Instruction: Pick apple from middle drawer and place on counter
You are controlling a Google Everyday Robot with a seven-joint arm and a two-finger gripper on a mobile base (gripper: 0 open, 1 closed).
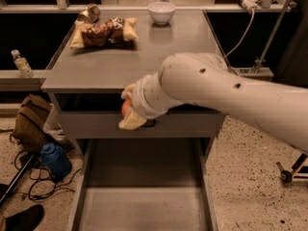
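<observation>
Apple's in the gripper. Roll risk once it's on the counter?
Likely to roll if nudged: the apple looks round, and the counter is flat with no rim. Probably stiff: no dent shows where the gripper, in front of the cabinet just below counter level, clamps it. Its skin may be slippery, but most of it is hidden.

No readable text, labels, numbers anywhere; claw (127, 109) gripping apple (125, 107) just below counter (159, 57) front edge

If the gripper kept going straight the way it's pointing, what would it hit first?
Probably the grey drawer front under the counter; the gripper, holding the apple, points at it, though depth is unclear.
</observation>
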